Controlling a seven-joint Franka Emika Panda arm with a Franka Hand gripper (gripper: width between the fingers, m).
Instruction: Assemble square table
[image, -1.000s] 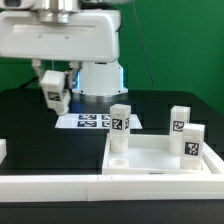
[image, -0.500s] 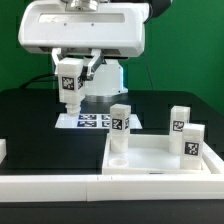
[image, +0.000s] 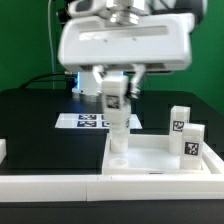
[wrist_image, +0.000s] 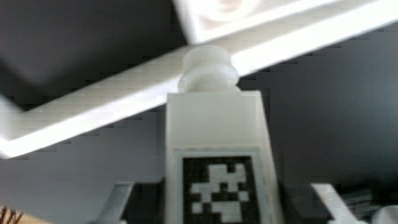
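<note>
Four white block legs show: one in the gripper (image: 116, 100), one standing under it in the square panel (image: 155, 165), two at the panel's right side. One marker board (image: 85, 121).

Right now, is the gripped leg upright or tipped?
Tipped: the leg hangs at a slant in the gripper, above the panel.

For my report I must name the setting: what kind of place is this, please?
Probably a robotics lab test bench, not a home or workshop: a green backdrop, a black table with a marker board, and tagged white furniture parts such as the leg in the gripper.
</note>
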